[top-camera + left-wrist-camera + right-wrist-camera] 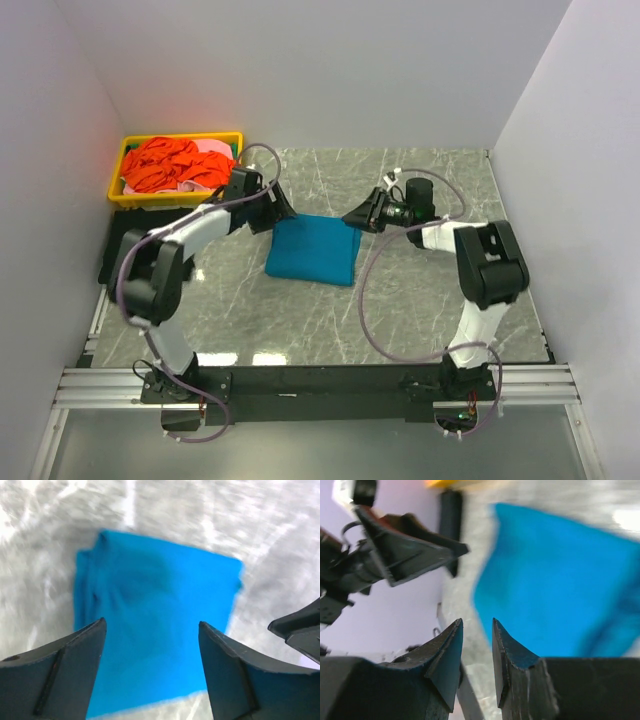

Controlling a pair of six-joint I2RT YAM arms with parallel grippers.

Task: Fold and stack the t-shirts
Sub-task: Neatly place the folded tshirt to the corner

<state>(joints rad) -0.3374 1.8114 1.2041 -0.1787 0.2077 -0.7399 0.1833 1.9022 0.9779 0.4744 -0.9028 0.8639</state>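
Grey marbled tabletop (430,300) fills a white-walled booth. On it, near the middle, lies a teal-blue cloth t-shirt (313,250), folded into a flat rectangle. The left gripper (278,210) hangs just beside its far left corner, fingers (65,670) spread wide with nothing between them. The right gripper (357,215) hangs by the far right corner, its fingers (445,655) drawn to a narrow gap that holds nothing. At the far left corner of the table, a yellow plastic tray (180,137) holds a crumpled orange-red t-shirt (170,163) on top of a pink one (210,148).
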